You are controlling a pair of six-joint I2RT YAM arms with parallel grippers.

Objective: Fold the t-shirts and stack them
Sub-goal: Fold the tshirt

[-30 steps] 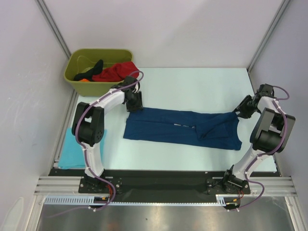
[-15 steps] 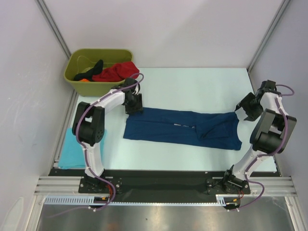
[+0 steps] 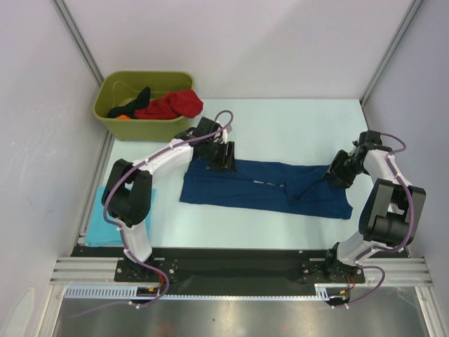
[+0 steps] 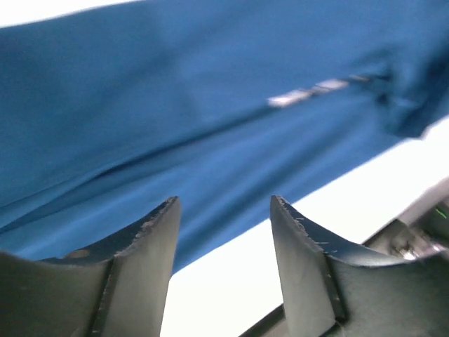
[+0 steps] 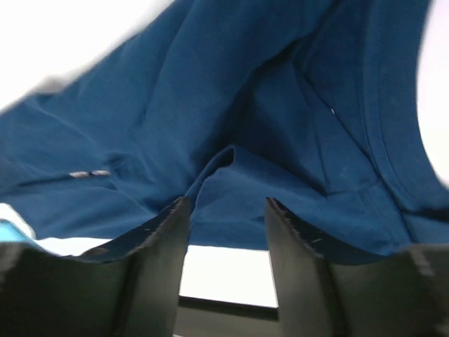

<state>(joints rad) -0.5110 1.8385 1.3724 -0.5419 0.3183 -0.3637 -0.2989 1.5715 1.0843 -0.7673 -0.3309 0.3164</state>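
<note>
A navy blue t-shirt lies folded into a long band across the middle of the table. It fills the left wrist view and the right wrist view. My left gripper is open and empty over the shirt's far edge, left of centre. My right gripper is open and empty over the shirt's right end. A light turquoise t-shirt lies folded at the table's left edge. Red and black shirts sit in the bin.
An olive-green plastic bin stands at the far left corner. White walls and metal posts close in the table on three sides. The arms' base rail runs along the near edge.
My left gripper has moved right along the shirt's far edge, from its left corner toward the middle. My right gripper has swung out to the right, then back in over the shirt's right end.
</note>
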